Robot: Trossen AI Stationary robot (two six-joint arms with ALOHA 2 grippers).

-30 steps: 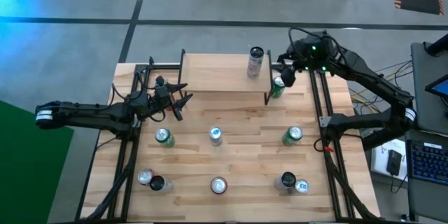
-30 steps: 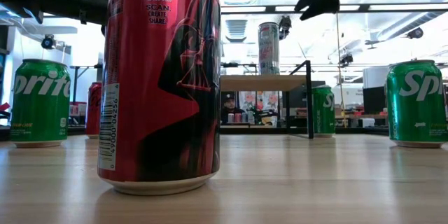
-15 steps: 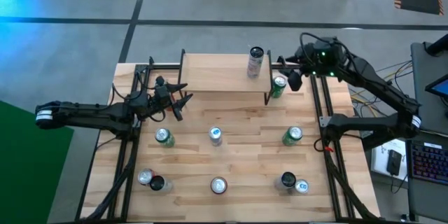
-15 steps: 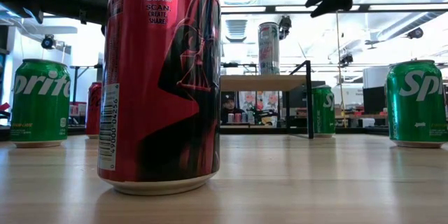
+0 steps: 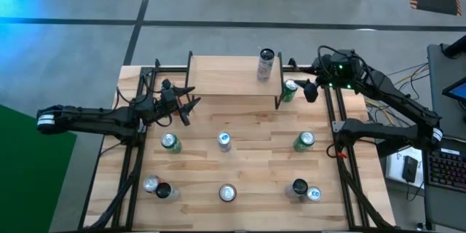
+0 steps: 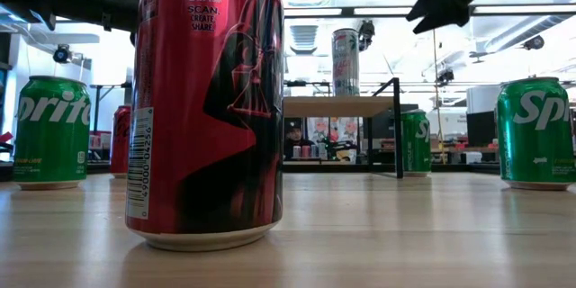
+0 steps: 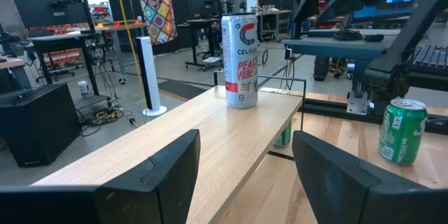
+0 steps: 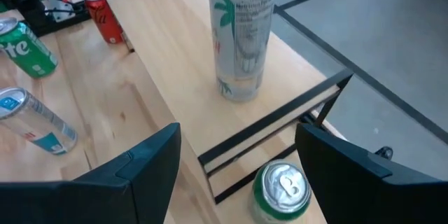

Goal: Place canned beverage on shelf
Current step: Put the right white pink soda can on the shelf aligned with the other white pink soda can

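The shelf [image 5: 233, 76] stands at the table's far middle on thin black legs. A tall silver can [image 5: 266, 64] stands upright on its right end, seen close in the right wrist view [image 8: 241, 35] and the left wrist view [image 7: 240, 61]. A green can [image 5: 290, 89] stands on the table beside the shelf's right end. My right gripper [image 5: 309, 89] hangs open just right of and above that green can [image 8: 283, 189], touching nothing. My left gripper [image 5: 186, 102] waits open and level at the shelf's left end [image 7: 210, 133], nothing between its fingers.
Several more cans stand upright on the table nearer the front: green ones [image 5: 170, 143] [image 5: 303, 141], a silver one [image 5: 224, 141], and others along the near edge [image 5: 228, 193] [image 5: 299, 186]. A red can [image 6: 209, 99] fills the low view's foreground. Black frame rails run along both table sides.
My right gripper has drawn back from the shelf's right end toward the table's right edge and slightly nearer, staying open. The silver can stays upright on the shelf.
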